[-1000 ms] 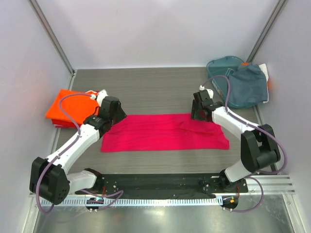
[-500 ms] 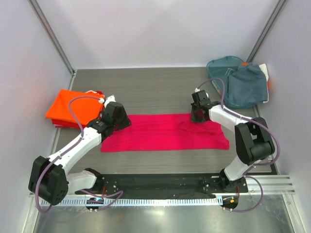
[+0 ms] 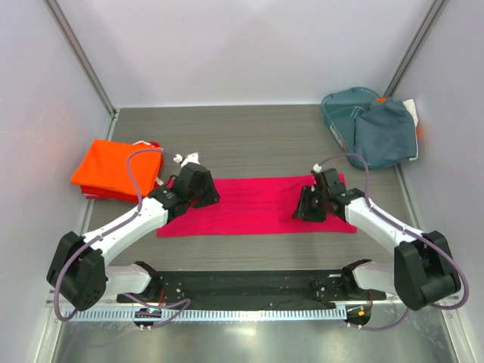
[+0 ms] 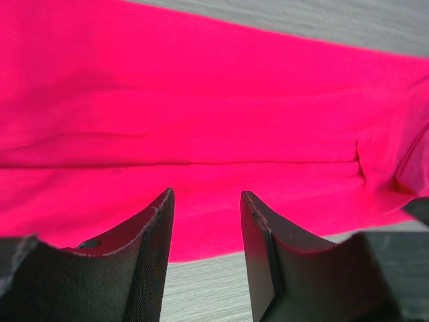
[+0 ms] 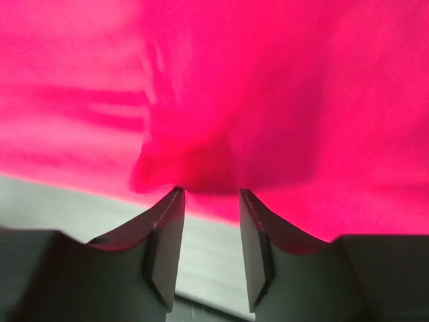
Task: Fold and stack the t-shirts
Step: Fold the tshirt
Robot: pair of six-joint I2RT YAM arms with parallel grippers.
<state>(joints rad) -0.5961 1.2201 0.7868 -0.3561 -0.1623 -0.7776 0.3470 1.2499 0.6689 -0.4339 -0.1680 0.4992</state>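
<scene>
A grey wood-grain bench (image 3: 257, 144) sits between pale walls, with the two arms reaching up from the bottom of the frame. At centre lies the magenta t-shirt (image 3: 253, 204), already narrowed to a long flat strip running left to right. The orange t-shirt (image 3: 113, 168) rests at the left edge, folded to a neat rectangle with nothing on top of it. At the upper right a grey-blue t-shirt (image 3: 386, 136) hangs loosely over the teal basket (image 3: 340, 106), not folded.

The left tool (image 3: 204, 190) hovers over the strip's left end. Its wrist view shows the jaws parted with only flat pink cloth beyond them and nothing gripped. The right tool (image 3: 304, 208) is low over the right part of the strip. Its jaws stand apart by a similar gap, and a small ridge of cloth rises just past the tips. That view is blurred, and no firm pinch shows.

By my reading the task is partly done: one tee is finished, and the magenta one needs its cross folds before it goes on the orange. The grey-blue one is untouched.
</scene>
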